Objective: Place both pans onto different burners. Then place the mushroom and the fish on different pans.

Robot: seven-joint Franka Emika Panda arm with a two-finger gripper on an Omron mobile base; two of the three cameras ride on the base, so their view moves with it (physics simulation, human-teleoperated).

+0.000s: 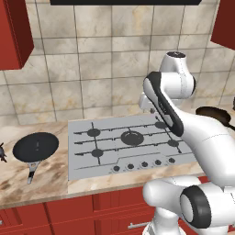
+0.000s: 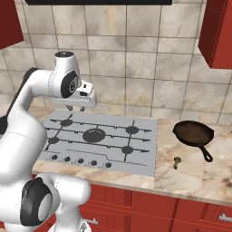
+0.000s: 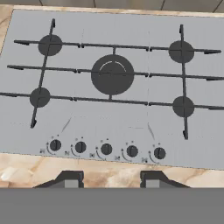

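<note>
Two dark fingertips (image 3: 70, 178) of the end effector (image 3: 112, 179) are seen standing apart in the hand view, partly opened, with nothing gripped and nothing touched; it is held above the cooktop (image 3: 87, 127), whose five burners (image 3: 112, 75) are all bare. In the right base view the end effector (image 2: 76, 108) is seen over the cooktop's rear left corner. The black pan (image 1: 36, 147) is laid on the worktop (image 1: 50, 176) left of the cooktop, its grey handle pointed toward the front edge. The fish (image 1: 2, 153) is found just beside that pan's left. The brown pan (image 2: 193, 133) is set on the worktop right of the cooktop, handle directed to the front right. The mushroom (image 2: 176, 161) is placed near it, toward the front.
</note>
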